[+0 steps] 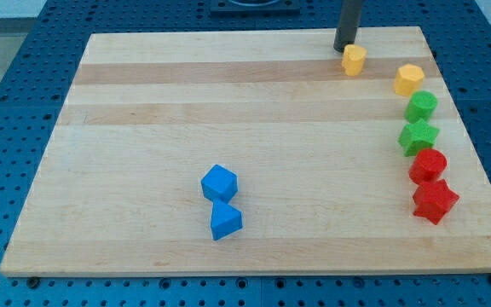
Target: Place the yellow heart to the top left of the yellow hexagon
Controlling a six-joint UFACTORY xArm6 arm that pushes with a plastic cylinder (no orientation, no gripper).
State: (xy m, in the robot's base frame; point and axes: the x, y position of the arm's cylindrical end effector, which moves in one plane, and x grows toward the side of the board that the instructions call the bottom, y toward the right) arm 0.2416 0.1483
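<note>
My tip (345,48) carries nothing; it is a bare rod, resting just at 11 o'clock of the yellow heart (354,60), about touching it. The yellow hexagon (409,79) sits near, at the heart's 4 o'clock. The heart already lies upper-left of it, so I judge only 1 short, gentle nudge, if any, is needed.

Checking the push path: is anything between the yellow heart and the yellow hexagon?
No. In the camera view only bare wooden board separates the yellow heart from the yellow hexagon; my tip sits just above-left of the heart.
</note>
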